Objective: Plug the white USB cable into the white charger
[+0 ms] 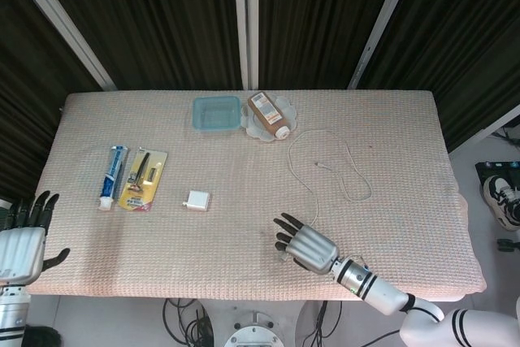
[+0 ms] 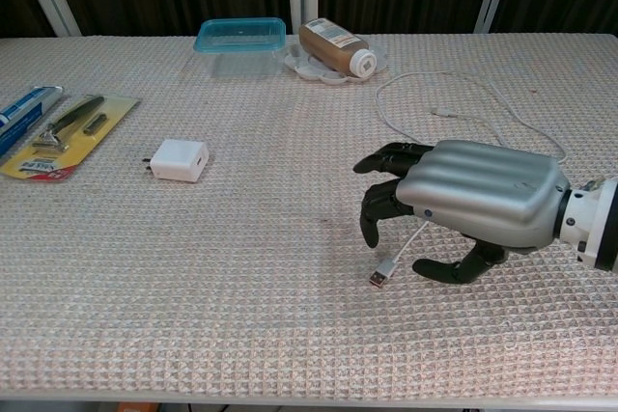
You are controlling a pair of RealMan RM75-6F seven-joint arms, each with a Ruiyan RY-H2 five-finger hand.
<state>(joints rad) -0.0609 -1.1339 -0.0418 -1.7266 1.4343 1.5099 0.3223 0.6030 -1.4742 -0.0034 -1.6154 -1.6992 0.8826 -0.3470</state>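
The white USB cable (image 2: 439,111) loops across the right half of the cloth, and its metal plug end (image 2: 379,277) lies near the front. My right hand (image 2: 463,202) hovers just over that plug end, fingers spread and bent downward, thumb below, holding nothing. In the head view the right hand (image 1: 305,244) covers the plug. The white charger (image 2: 179,160) lies flat on the cloth left of centre, also seen in the head view as the charger (image 1: 197,200). My left hand (image 1: 22,245) stays off the table's left front corner, fingers apart and empty.
A blue lidded container (image 2: 240,44) and a brown bottle lying on a white dish (image 2: 334,49) sit at the back. A toothpaste tube (image 1: 112,176) and a packaged razor (image 1: 143,179) lie at the left. The table is covered by a beige waffle cloth (image 2: 270,277).
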